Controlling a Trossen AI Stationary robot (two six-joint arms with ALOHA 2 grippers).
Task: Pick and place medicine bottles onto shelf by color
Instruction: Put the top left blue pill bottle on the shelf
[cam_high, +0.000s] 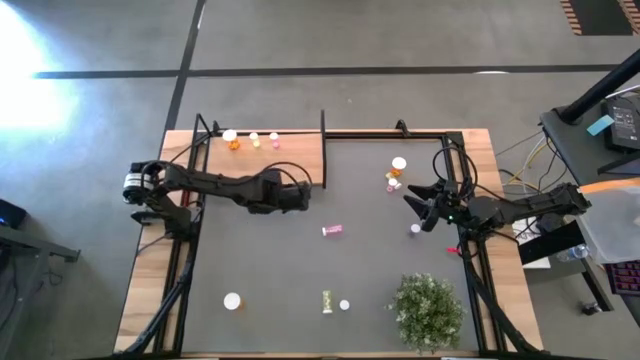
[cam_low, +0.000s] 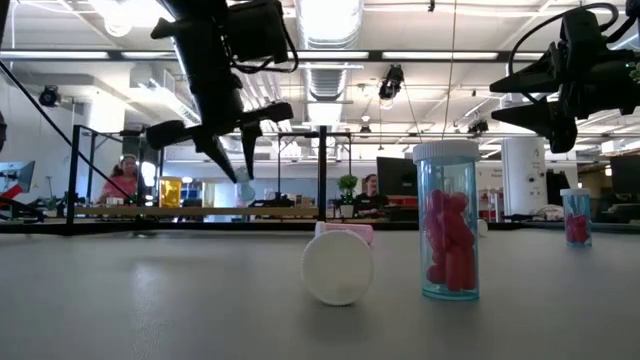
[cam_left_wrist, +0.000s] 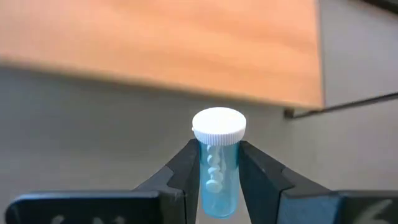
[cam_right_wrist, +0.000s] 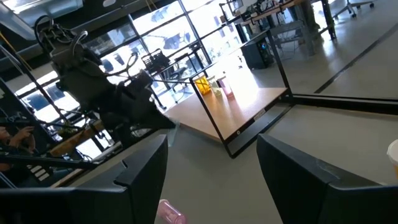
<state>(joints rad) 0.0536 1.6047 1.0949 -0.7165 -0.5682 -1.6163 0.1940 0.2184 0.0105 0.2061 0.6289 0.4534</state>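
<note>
Beside the shelf (cam_left_wrist: 186, 50), blue bottle (cam_left_wrist: 217, 174) upright, cap up, left hand (cam_left_wrist: 217, 180) gripping

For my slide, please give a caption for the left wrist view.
Left pincer shut on a blue bottle, white cap up, near the wooden shelf.

Two dark jointed arms, black cables looped along links; left gripper (cam_left_wrist: 219, 180) fingers black, wedge-shaped.

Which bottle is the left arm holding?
The blue bottle with white pills, clamped upright in the left gripper near the shelf; the rest sit unheld.
</note>
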